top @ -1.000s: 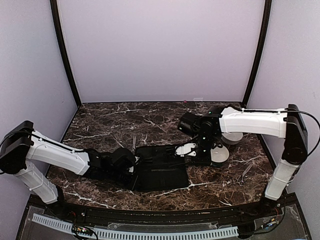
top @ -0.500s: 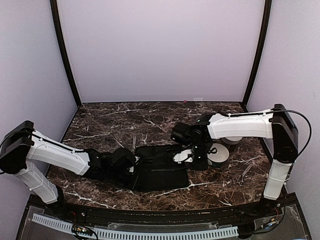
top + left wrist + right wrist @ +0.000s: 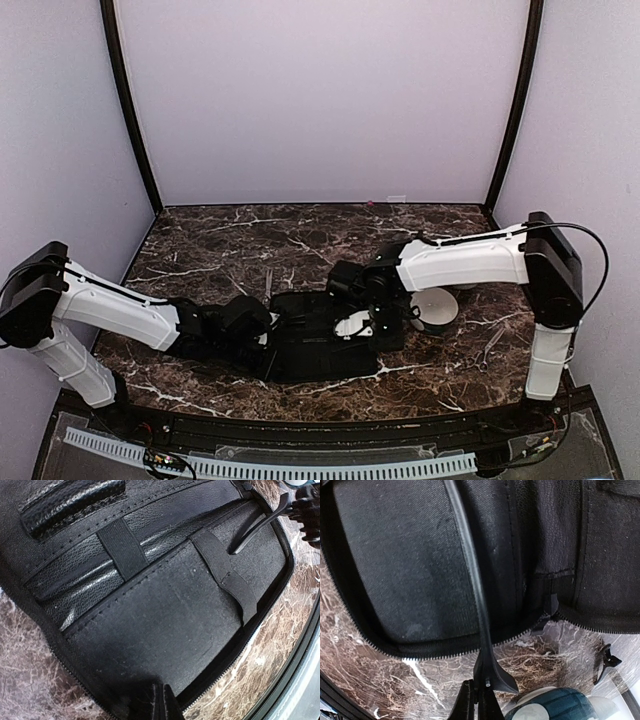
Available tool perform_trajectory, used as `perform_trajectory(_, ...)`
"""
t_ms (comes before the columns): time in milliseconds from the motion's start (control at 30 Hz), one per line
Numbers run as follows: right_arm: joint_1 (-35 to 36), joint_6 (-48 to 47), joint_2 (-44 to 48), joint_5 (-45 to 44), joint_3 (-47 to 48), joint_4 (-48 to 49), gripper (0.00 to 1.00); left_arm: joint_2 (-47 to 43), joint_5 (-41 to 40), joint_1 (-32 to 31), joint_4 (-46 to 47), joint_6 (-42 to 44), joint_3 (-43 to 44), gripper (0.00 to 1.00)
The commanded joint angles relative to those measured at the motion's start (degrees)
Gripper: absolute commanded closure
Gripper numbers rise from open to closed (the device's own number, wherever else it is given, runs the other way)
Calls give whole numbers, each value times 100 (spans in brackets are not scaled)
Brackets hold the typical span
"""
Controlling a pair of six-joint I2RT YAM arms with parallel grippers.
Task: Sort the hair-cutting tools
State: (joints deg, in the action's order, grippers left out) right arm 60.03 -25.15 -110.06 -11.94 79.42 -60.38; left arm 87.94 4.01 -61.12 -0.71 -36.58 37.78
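An open black zip case [image 3: 320, 352] lies at the table's front centre. My right gripper [image 3: 352, 322] hovers over its right half, shut on a slim dark clip-like piece [image 3: 469, 580] that points out over the case lining [image 3: 395, 555]. The same piece shows in the left wrist view [image 3: 255, 526] above the elastic straps. My left gripper [image 3: 262, 342] is at the case's left edge, its jaws closed on the case rim [image 3: 100, 695]. Thin silvery scissors [image 3: 268, 282] lie on the marble behind the case.
A white bowl [image 3: 440, 310] stands right of the case; its rim shows in the right wrist view [image 3: 555, 705]. A small black clip [image 3: 607, 660] lies on the marble near it. Another thin silvery piece [image 3: 492, 344] lies at the front right.
My right arm has swung left from above the white bowl to over the case, carrying the dark piece. The left arm has not moved.
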Motion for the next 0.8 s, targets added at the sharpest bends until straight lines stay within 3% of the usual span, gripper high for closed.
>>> perform_trajectory(0, 77, 127, -189, -36, 177, 95, 100, 137, 24, -6, -105, 126, -148, 100)
perform_trajectory(300, 94, 273, -552, 39, 579, 106, 100, 43, -23, -6, -4, 100, -213, 100)
perform_trajectory(767, 96, 322, -1013, 1218, 962, 182, 100, 85, -17, -14, 105, 99, -234, 100)
